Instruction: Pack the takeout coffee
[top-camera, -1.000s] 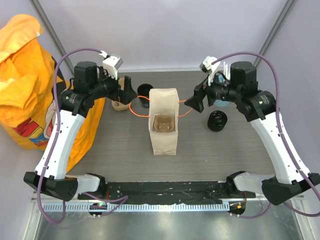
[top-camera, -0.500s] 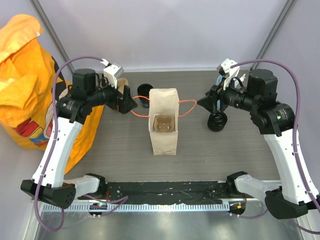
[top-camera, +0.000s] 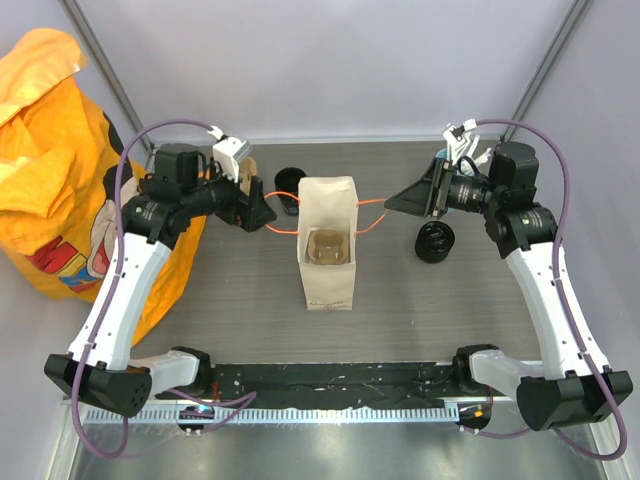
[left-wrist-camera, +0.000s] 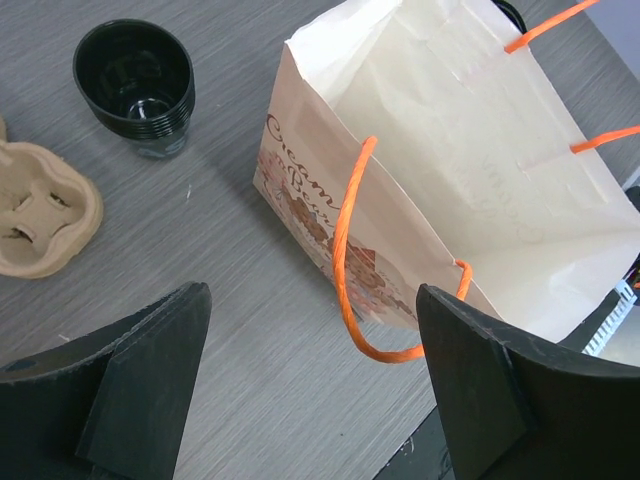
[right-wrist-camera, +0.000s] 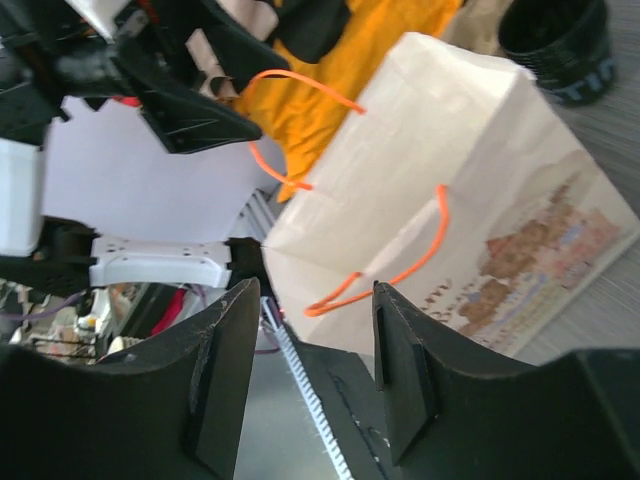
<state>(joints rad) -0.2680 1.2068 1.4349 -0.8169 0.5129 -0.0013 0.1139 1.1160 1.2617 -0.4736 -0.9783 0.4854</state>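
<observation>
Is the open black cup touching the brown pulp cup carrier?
Apart. The left wrist view shows a strip of grey table between the open black cup and the pulp cup carrier.

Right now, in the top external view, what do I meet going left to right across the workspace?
orange cloth bag → open black cup → paper bag → takeout coffee
</observation>
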